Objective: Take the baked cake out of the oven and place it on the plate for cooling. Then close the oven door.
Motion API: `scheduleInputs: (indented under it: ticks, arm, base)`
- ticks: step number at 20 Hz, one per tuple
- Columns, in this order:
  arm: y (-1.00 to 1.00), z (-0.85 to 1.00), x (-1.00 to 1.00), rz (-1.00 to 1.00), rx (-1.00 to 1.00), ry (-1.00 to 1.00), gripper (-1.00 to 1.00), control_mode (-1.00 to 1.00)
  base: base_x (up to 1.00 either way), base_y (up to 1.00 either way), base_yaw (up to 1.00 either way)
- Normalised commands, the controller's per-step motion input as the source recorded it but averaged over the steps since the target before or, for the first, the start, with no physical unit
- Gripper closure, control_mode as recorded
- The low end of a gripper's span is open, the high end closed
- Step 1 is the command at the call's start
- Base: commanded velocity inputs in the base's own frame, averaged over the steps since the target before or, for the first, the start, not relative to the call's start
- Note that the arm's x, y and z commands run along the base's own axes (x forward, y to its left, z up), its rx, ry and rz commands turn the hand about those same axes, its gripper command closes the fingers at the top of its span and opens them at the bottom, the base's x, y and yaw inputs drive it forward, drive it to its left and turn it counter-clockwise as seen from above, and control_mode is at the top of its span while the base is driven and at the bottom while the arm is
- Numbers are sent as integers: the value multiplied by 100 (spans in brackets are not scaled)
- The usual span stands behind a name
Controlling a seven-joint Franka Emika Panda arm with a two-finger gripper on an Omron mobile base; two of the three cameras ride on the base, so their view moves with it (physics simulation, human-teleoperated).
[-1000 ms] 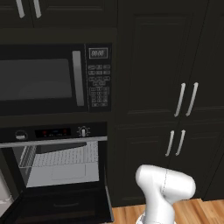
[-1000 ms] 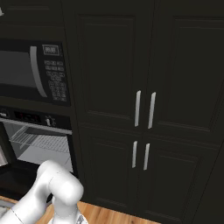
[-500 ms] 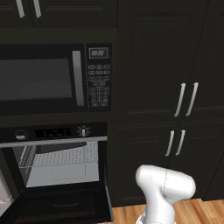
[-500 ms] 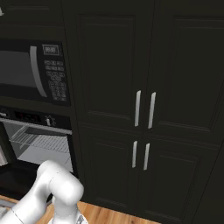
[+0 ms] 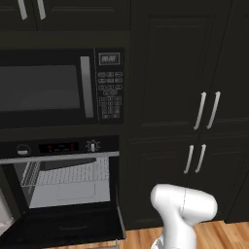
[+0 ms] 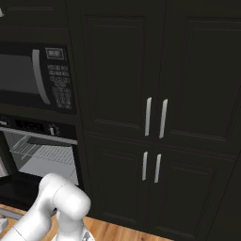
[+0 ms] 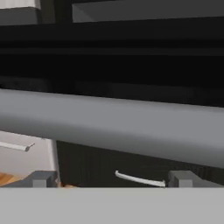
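I see the oven [image 5: 58, 185] standing open, its silver wire rack [image 5: 73, 174] bare on top as far as I can tell. The wood floor [image 5: 141, 238] runs beneath, with the robot's base standing on it.

Microwave [image 5: 58, 87] sits above oven [image 5: 61, 177]; oven door [image 5: 63, 226] hangs open below the racks [image 5: 73, 175]. Cabinets [image 5: 194, 131] stand right of both. Door handle [image 7: 113, 127] crosses just before gripper [image 7: 111, 178].
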Motion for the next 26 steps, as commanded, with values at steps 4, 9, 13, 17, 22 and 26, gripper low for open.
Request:
scheduleInputs:
  ticks: [4, 9, 13, 17, 22, 26]
  arm:
    - [0, 13, 75, 3, 16, -31, -100, -100]
    - [-1, 4, 80, 3, 14, -22, -100, -100]
    - [-3, 0, 84, 3, 13, -14, -100, -100]
    - [-1, 0, 88, 4, 12, -12, -100, -100]
    - [-2, 0, 91, 3, 12, -9, -100, -100]
    - [-3, 0, 92, 3, 10, -5, -100, -100]
  base:
    - [0, 0, 0]
    - [0, 0, 0]
    - [0, 0, 0]
    - [0, 0, 0]
    - [0, 0, 0]
    - [0, 0, 0]
